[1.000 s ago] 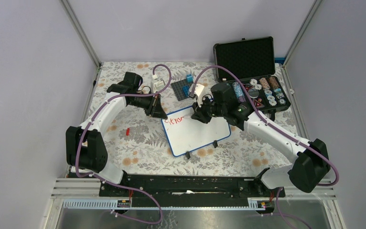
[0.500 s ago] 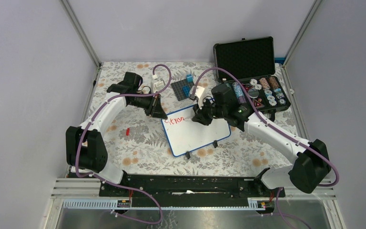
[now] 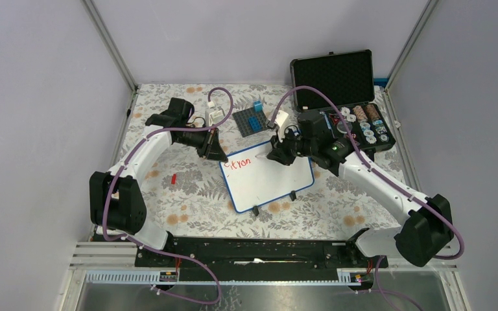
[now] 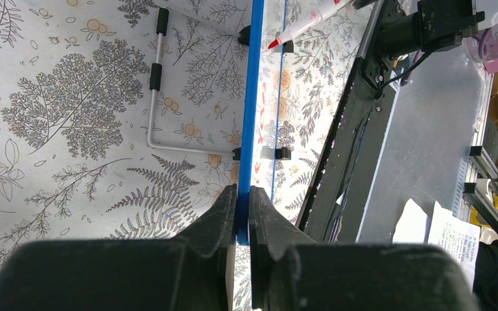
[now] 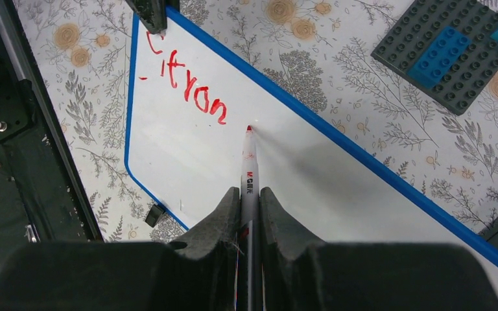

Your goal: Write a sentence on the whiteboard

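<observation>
The right tool (image 5: pixel 251 192) clamps a marker (image 5: pixel 249 155), tip just past the red word (image 5: pixel 188 87) on the whiteboard (image 5: pixel 311 194), which the left tool (image 4: pixel 242 194) pinches steady for writing.

Centre: small blue-rimmed white whiteboard (image 3: pixel 269 184) is being held steady by the left tool.
Behind, right: black foam-lined plastic case (image 3: pixel 332 78) is being rested.

You saw a white whiteboard (image 5: pixel 188 168) rimmed in blue, red lettering (image 5: pixel 188 91), a white, red-tipped marker (image 5: pixel 249 162), a grey-and-orange floral table cover (image 3: pixel 194 188), and a dark grey brick plate (image 5: pixel 421 35) bearing blue bricks (image 5: pixel 444 55).
</observation>
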`<action>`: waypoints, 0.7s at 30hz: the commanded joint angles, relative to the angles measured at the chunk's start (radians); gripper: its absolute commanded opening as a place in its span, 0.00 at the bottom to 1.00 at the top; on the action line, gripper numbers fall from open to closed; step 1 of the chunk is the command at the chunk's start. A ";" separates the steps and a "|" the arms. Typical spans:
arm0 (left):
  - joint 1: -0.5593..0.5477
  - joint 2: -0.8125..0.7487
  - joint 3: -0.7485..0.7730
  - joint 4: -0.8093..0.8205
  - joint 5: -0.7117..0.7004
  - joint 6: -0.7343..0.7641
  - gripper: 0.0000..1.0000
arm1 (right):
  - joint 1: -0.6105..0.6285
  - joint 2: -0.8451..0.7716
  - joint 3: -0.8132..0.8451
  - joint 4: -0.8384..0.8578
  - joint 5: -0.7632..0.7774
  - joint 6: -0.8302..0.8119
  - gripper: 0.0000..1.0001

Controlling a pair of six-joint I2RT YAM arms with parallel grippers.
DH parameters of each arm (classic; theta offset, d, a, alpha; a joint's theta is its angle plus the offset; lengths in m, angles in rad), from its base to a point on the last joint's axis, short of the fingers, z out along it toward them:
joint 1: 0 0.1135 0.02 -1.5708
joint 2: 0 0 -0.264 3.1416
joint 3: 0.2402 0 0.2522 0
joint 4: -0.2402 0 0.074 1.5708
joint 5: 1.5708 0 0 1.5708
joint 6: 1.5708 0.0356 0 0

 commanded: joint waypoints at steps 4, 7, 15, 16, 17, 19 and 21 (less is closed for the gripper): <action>-0.007 -0.038 -0.010 0.021 -0.008 0.011 0.00 | -0.015 -0.021 0.027 0.004 -0.034 0.015 0.00; -0.007 -0.038 -0.011 0.021 -0.008 0.012 0.00 | -0.013 -0.017 0.030 0.003 -0.046 0.015 0.00; -0.007 -0.035 -0.011 0.021 -0.005 0.013 0.00 | -0.013 0.014 0.043 0.009 -0.035 0.015 0.00; -0.007 -0.035 -0.011 0.021 -0.005 0.013 0.00 | -0.014 0.017 0.046 0.009 -0.032 0.016 0.00; -0.007 -0.035 -0.011 0.021 -0.005 0.014 0.00 | -0.014 0.020 0.048 0.011 -0.029 0.016 0.00; -0.007 -0.034 -0.013 0.021 -0.004 0.015 0.00 | -0.014 0.027 0.053 0.014 -0.024 0.018 0.00; -0.007 -0.035 -0.012 0.021 -0.005 0.017 0.00 | -0.014 0.037 0.062 0.014 -0.023 0.022 0.00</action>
